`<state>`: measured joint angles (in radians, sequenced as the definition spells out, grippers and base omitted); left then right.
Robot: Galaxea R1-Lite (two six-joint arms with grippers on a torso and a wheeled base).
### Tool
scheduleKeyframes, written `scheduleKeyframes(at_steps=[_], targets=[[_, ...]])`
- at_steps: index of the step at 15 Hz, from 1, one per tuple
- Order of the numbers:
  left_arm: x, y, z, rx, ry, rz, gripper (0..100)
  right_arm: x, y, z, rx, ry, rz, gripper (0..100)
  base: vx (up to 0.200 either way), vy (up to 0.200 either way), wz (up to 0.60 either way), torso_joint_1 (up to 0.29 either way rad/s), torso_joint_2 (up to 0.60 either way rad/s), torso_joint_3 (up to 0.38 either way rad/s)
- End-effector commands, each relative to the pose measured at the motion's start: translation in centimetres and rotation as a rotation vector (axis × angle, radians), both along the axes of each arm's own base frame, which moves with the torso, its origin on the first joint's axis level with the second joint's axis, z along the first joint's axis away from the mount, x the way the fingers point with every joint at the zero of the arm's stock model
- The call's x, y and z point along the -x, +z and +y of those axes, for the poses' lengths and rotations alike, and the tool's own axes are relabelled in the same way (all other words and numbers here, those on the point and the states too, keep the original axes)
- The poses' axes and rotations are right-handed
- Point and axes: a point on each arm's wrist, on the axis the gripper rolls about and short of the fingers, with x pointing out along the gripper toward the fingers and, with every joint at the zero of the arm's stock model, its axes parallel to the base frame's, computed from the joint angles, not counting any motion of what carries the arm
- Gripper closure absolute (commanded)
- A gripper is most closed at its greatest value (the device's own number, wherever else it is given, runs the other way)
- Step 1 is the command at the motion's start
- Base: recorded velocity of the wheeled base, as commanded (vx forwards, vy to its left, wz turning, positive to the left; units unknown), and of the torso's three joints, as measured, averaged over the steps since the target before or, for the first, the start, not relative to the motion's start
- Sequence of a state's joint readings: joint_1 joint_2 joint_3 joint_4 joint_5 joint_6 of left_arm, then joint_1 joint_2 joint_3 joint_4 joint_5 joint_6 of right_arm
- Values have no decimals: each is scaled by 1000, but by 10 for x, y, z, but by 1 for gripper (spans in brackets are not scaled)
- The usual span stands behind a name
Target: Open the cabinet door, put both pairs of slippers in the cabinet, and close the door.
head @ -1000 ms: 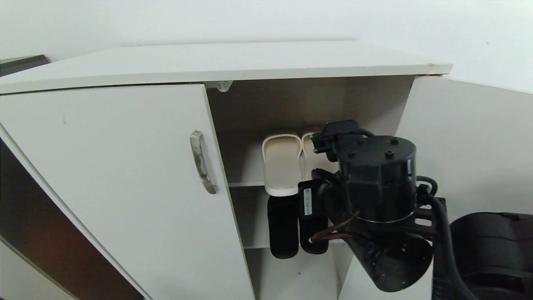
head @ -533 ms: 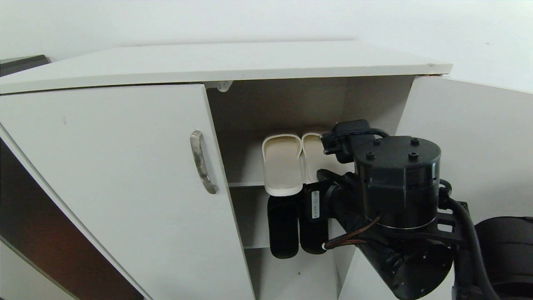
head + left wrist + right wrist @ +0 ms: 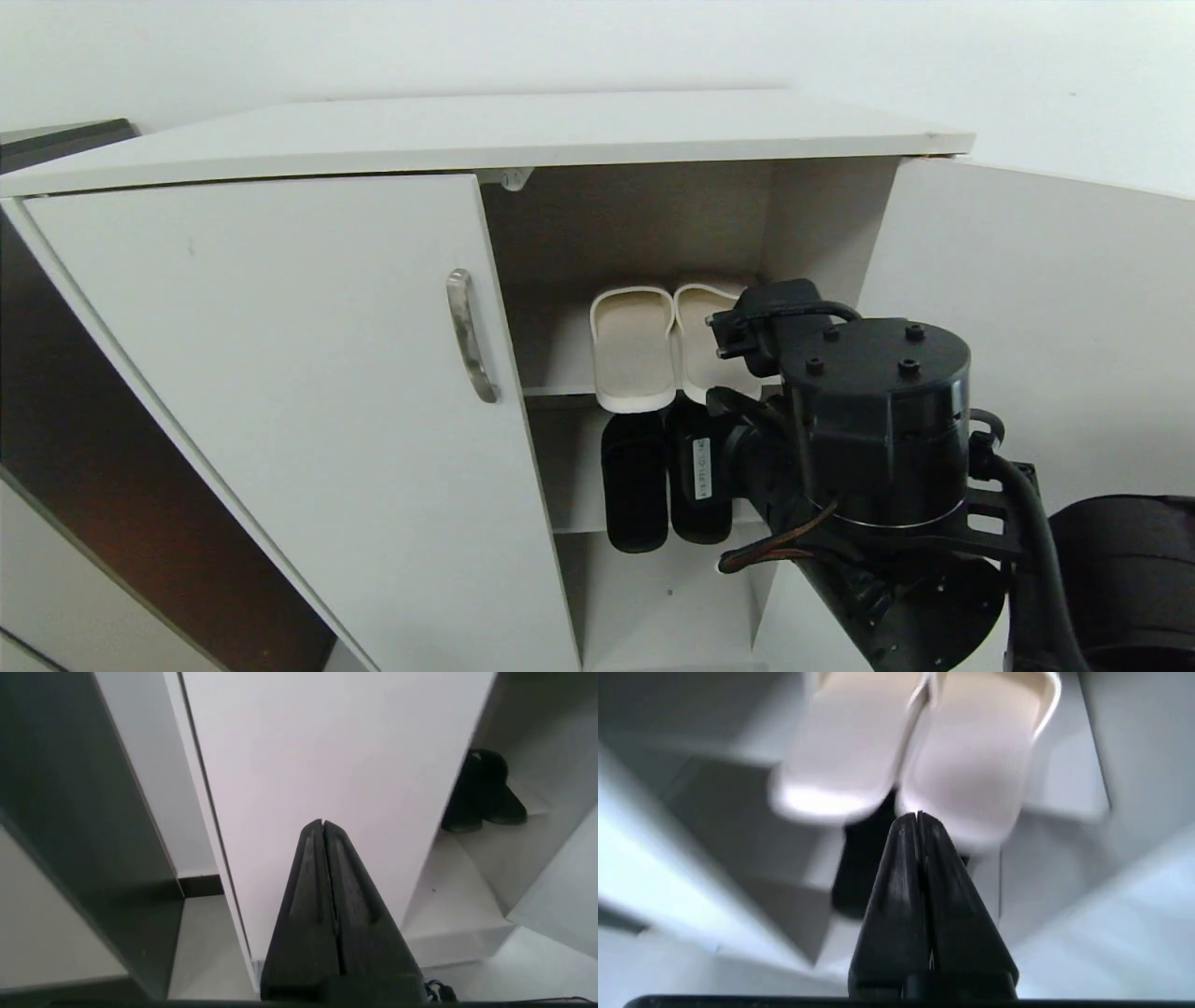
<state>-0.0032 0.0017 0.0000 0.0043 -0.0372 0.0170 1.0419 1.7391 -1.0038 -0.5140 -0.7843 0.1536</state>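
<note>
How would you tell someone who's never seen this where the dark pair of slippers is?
Find the white cabinet, open on its right side. On the second shelf down sits the black pair of slippers, heels jutting over the shelf's front edge. It lies directly below the cream pair, and its dark colour sets it apart.

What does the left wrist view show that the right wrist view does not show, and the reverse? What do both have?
Left wrist view: the left gripper, shut, pointing at the white face of the left door, and the floor beside it. Right wrist view: the right gripper, shut, facing the white slippers, which lie side by side. Both: the black slippers, partly hidden in the right wrist view.
</note>
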Motion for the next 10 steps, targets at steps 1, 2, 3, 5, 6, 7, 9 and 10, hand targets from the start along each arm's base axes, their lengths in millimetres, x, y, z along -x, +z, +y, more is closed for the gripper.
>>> scheduleKeyframes(at_steps=[1, 2, 3, 5, 6, 7, 9, 10], targets=[[0, 0, 0, 0, -1, 0, 100, -2, -3, 1, 8, -2, 6, 100, -200, 0, 0, -12, 2, -2], [0, 0, 0, 0, -1, 0, 100, -1, -5, 1, 10, 0, 8, 100, -200, 0, 0, -2, 2, 2], [0, 0, 0, 0, -1, 0, 100, -1, -5, 1, 13, -2, 9, 100, -200, 0, 0, -2, -2, -2], [0, 0, 0, 0, 1, 0, 100, -2, -6, 0, 15, -4, 6, 100, -200, 0, 0, 2, 5, 7], [0, 0, 0, 0, 1, 0, 100, -2, -7, 0, 15, -6, 6, 100, -200, 0, 0, 2, 2, 2], [0, 0, 0, 0, 1, 0, 100, -2, -8, -1, 17, -4, 8, 100, -200, 0, 0, 2, 7, -7], [0, 0, 0, 0, -1, 0, 100, -2, -9, -1, 20, -4, 10, 100, -200, 0, 0, -2, 5, 5], [0, 0, 0, 0, 1, 0, 100, -2, -9, -1, 20, -4, 10, 100, -200, 0, 0, 2, -2, 7]])
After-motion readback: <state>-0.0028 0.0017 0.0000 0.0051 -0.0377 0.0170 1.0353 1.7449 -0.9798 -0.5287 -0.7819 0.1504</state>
